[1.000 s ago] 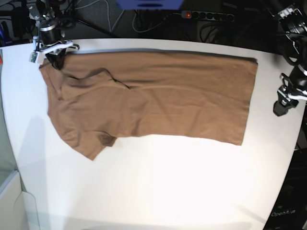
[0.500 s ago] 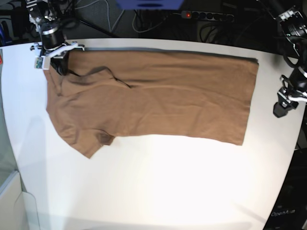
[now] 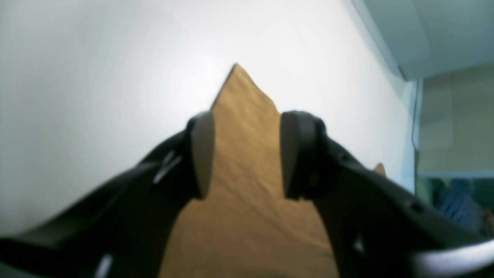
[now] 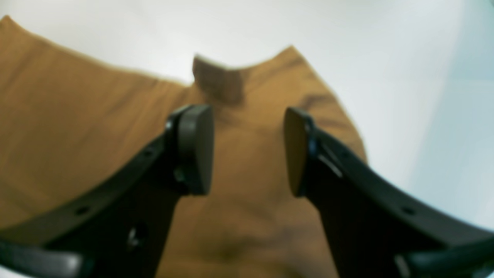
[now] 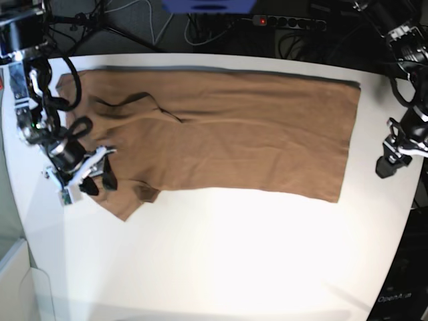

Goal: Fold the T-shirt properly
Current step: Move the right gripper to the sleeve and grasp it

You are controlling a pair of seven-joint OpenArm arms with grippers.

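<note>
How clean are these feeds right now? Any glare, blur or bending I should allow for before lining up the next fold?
Base view: sharp, but glare washes out the table in front of the T-shirt, and the table edges bow. Right wrist view: soft all over, shirt texture smeared, right pincer open. Left wrist view: left pincer blurred up close, open, table glare behind the shirt corner.

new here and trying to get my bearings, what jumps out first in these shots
A tan-brown T-shirt dominates, lying folded lengthwise into a long band across the far half of the white table. The right end effector hangs open over the sleeve end on the base view's left, gripping nothing. The left end effector waits open off the hem end at the table's right edge, clear of the cloth.
</note>
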